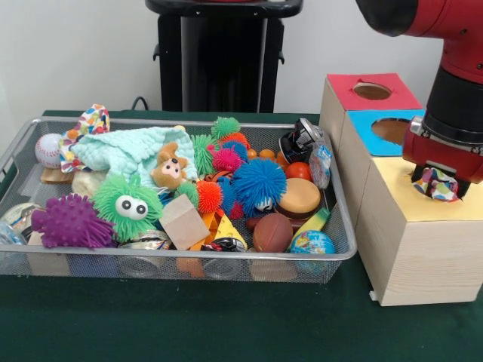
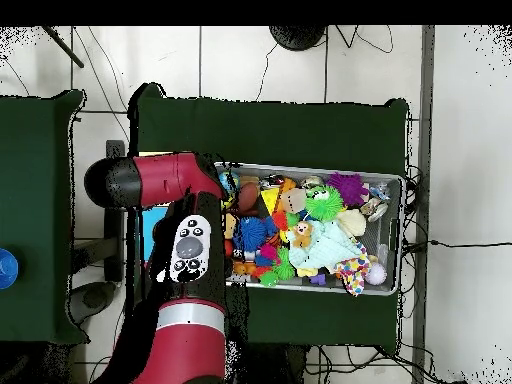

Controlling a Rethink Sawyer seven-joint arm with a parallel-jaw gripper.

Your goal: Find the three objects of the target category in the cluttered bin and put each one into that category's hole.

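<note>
Where the yellow box (image 1: 423, 219) stands, the gripper (image 1: 435, 181) is seen low over its top, closed on a dotted cloth (image 1: 436, 185) held at the hole, which is covered by it. A second patterned cloth (image 1: 88, 124) is draped over the bin's (image 1: 189, 260) far left rim, beside a baseball (image 1: 47, 149); the same cloth (image 2: 352, 272) is found near the bin's (image 2: 395, 235) lower right corner in the overhead view, where the arm (image 2: 185, 250) hides the boxes. A third cloth, a mint one, can be made out in the bin. Also listed in the bin: blue pom-pom (image 1: 259, 183), purple spiky ball (image 1: 69, 221), globe ball (image 1: 312, 243). No writing or brand marks can be read.
</note>
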